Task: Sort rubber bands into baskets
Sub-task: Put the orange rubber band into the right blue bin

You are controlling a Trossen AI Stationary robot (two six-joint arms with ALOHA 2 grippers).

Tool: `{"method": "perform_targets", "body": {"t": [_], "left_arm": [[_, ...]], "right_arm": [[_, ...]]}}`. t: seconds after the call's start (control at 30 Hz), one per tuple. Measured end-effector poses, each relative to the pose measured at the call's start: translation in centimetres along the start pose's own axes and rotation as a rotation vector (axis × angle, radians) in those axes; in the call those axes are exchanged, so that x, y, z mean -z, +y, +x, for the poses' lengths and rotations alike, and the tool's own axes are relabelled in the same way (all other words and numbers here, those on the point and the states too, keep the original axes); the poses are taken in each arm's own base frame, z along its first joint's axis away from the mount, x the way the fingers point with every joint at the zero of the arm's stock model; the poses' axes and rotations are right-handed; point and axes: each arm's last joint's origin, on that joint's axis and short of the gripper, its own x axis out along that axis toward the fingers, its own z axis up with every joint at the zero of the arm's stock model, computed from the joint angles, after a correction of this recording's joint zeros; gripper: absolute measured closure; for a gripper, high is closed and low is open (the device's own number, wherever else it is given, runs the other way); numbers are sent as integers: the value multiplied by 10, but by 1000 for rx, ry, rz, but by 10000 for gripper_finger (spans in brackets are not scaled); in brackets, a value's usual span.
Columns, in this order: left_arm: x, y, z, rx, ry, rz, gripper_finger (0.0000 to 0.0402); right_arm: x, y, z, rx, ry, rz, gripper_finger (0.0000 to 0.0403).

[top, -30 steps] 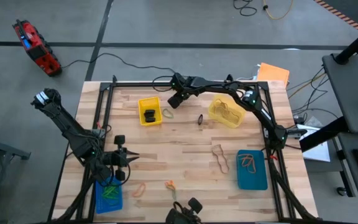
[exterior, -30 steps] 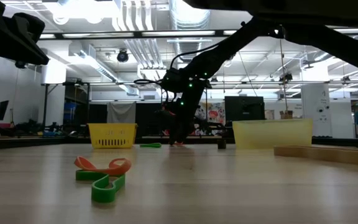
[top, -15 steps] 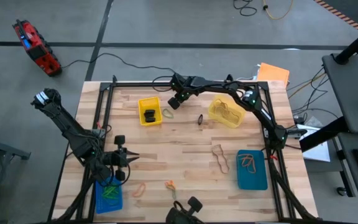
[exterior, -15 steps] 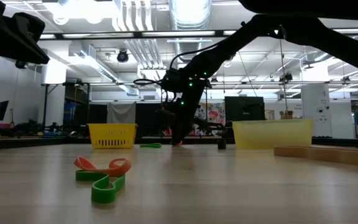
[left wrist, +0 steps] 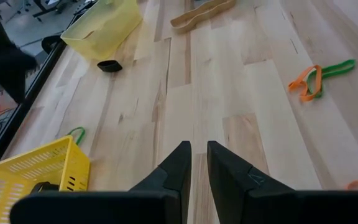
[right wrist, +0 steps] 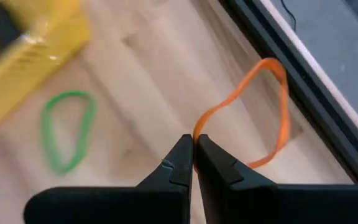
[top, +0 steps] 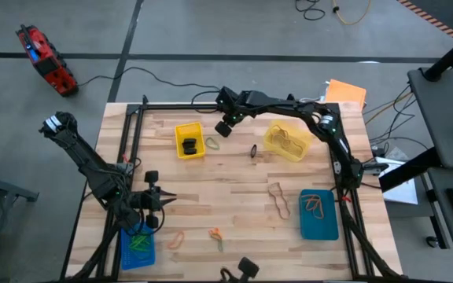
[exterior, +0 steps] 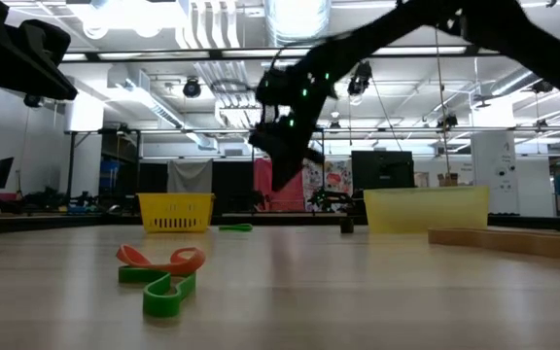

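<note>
My right gripper (top: 222, 129) hangs above the table's far edge, between the bright yellow basket (top: 189, 140) and the pale yellow basket (top: 286, 141), shut on an orange rubber band (right wrist: 272, 112). A green band (top: 211, 143) lies on the wood beside the bright yellow basket. My left gripper (left wrist: 197, 147) waits near the left front, by the bright blue basket (top: 138, 245), fingers together with nothing between them. The teal-blue basket (top: 318, 214) stands at the right front. My right gripper pinches one strand of the orange band (right wrist: 199, 127) between its two fingertips. The fingers come from above, slanting down. The rest of the loop hangs open beyond the fingertips. In the low view the gripper (exterior: 280, 180) stands well above the tabletop.
Loose bands lie on the wood: a black one (top: 253, 151), a tan one (top: 278, 199), an orange one (top: 176, 240) and an orange and green pair (top: 215, 234). A black frame rail (right wrist: 303, 93) runs along the far edge.
My right gripper has shut on the orange band at the table's far edge and then risen, moving a little toward the far edge. The band has come up off the wood with it.
</note>
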Motion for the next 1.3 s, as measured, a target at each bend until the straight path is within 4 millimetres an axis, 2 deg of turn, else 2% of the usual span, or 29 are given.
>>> {"method": "perform_targets", "body": {"t": [0.13, 0.27, 0.5, 0.6, 0.8, 1.1, 1.3], "left_arm": [[0, 0, 0, 0, 0, 1, 365], [0, 0, 0, 0, 0, 5, 365], [0, -1, 1, -28, -9, 12, 365], [0, -1, 2, -53, -18, 15, 365], [-2, -4, 4, -70, -38, 16, 365], [-4, -6, 6, -69, -50, 59, 365], [-4, -6, 6, -93, -58, 61, 365]], "right_arm": [[1, 23, -46, -26, 3, -70, 394], [14, 49, -104, -63, 36, -145, 394], [66, 95, -189, -118, 151, -225, 394], [94, 109, -213, -129, 196, -175, 394], [155, 132, -233, -99, 335, -79, 394], [245, 151, -228, -25, 584, 157, 394], [291, 166, -241, 49, 710, 335, 394]]}}
